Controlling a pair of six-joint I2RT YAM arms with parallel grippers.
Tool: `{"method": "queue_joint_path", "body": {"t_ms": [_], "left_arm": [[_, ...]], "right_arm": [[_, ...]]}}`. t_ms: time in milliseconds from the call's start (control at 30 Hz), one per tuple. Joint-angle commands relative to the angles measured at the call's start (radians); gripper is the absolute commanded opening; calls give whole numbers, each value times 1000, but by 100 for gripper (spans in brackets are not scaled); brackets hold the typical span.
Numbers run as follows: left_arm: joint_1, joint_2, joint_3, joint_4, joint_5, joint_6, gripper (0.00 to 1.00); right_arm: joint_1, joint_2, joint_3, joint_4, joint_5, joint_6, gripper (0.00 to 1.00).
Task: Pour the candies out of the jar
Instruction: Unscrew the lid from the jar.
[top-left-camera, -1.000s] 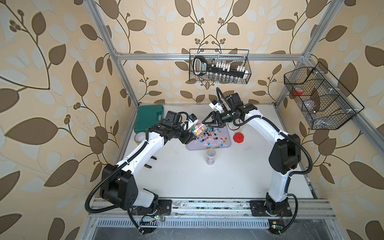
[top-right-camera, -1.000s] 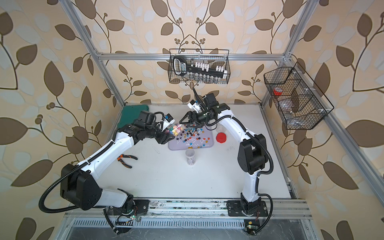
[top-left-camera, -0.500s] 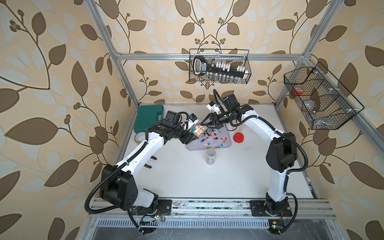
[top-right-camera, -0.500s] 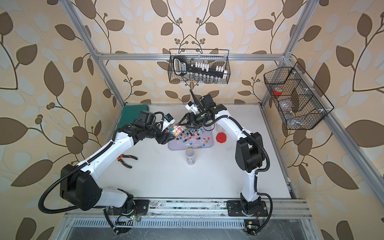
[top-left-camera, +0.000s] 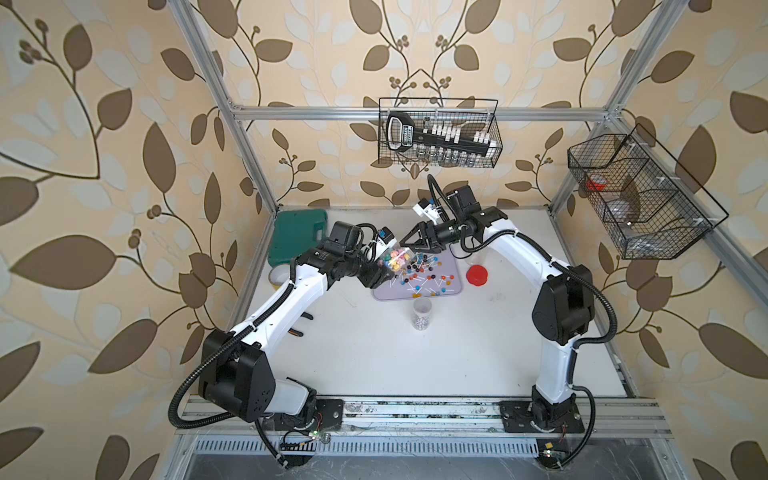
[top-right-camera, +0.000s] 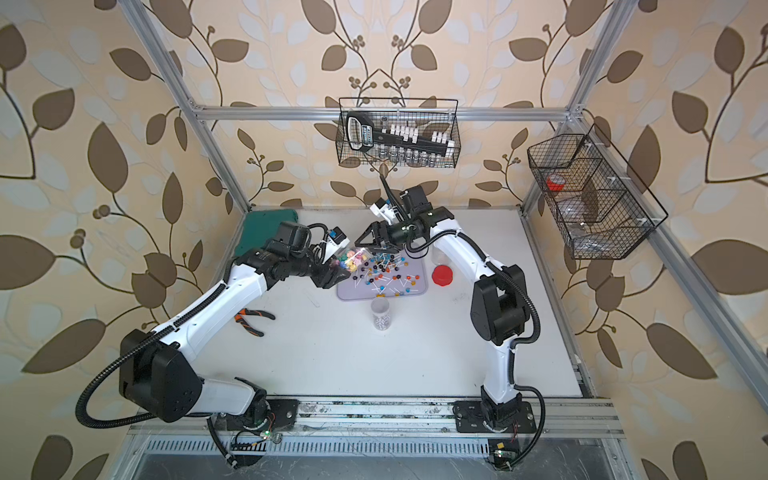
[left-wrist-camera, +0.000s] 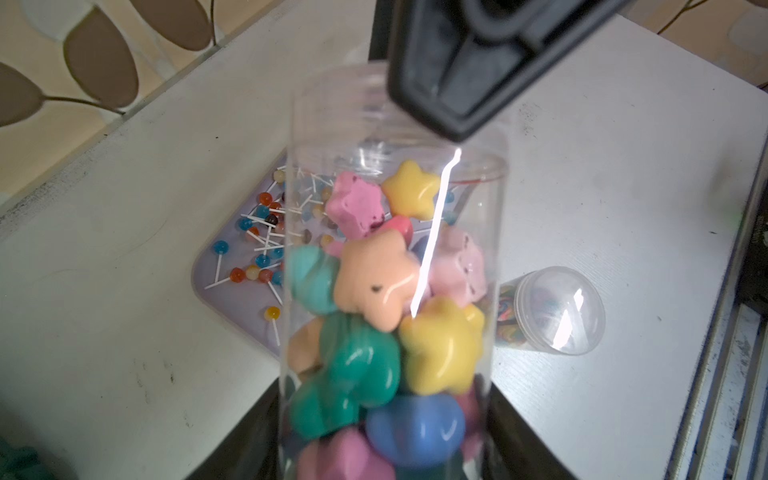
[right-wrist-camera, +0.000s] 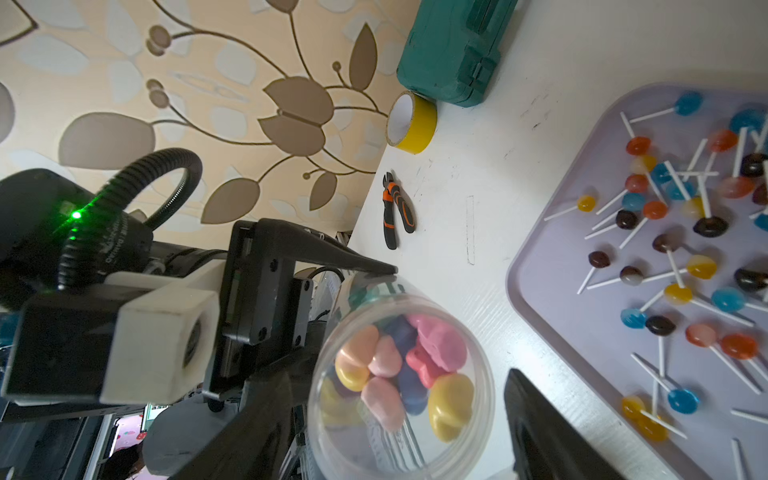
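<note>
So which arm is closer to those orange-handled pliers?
Left. The left arm passes close beside the pliers, on their side of the table; the right arm stands on the far side, beyond the tray.

Right tool has neared the jar

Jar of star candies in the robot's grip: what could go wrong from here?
1. The right gripper, open, straddles the far end of the jar, so it may bump the jar or block the star candies.
2. The left gripper holds the jar tilted over the edge of the tray; candies might bounce onto the table.
</note>
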Motion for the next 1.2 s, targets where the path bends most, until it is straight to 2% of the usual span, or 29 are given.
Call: {"method": "queue_joint_path", "body": {"t_ms": [0, 133, 400, 567, 700, 767, 833, 967, 1167], "left_arm": [[-11, -54, 8, 67, 46, -2, 65], [-11, -53, 8, 68, 44, -1, 65], [-11, -58, 5, 74, 40, -5, 65], [-11, -62, 0, 91, 49, -21, 65], [-10, -64, -3, 104, 54, -31, 65], [-10, -66, -5, 109, 56, -33, 65], [-10, -67, -6, 111, 55, -33, 65], [-10, -74, -11, 119, 52, -35, 65], [-10, -94, -25, 144, 53, -46, 65]], "right_arm": [[4, 12, 30, 12, -4, -3, 70], [4, 14, 27, 14, -7, -2, 63], [5, 13, 12, 14, -19, -2, 63], [4, 11, 0, 16, -28, -5, 57], [4, 6, -10, 17, -31, -5, 56], [5, 6, -14, 16, -33, -8, 61], [4, 5, -21, 17, -20, -9, 70], [1, 2, -28, 18, -11, -8, 79], [-20, -1, -31, 20, -34, 17, 81]]}}
